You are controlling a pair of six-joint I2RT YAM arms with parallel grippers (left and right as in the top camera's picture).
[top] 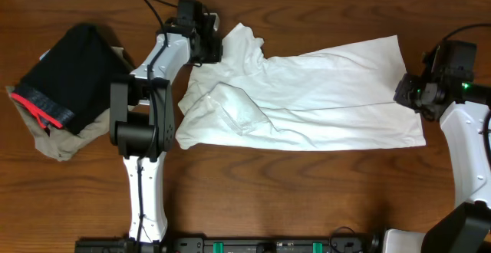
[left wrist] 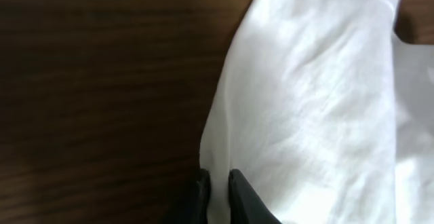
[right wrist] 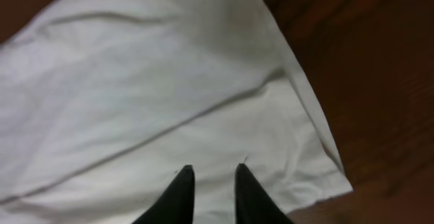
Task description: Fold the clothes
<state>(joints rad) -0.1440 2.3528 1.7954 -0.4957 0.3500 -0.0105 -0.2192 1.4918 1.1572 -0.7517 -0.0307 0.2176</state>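
Note:
The white T-shirt (top: 322,92) lies rumpled and partly folded across the middle of the table; its graphic is hidden. My left gripper (top: 213,47) is at the shirt's far left corner. In the left wrist view its fingers (left wrist: 218,183) are pinched on a thin fold of the shirt's edge (left wrist: 312,102). My right gripper (top: 406,92) is at the shirt's right edge. In the right wrist view its fingers (right wrist: 211,173) are apart well above the fabric (right wrist: 169,95), near the shirt's corner, holding nothing.
A folded black garment with a red-pink band (top: 65,73) lies on a tan folded garment (top: 61,147) at the far left. The left arm reaches between that pile and the shirt. Bare wood table (top: 307,199) lies in front.

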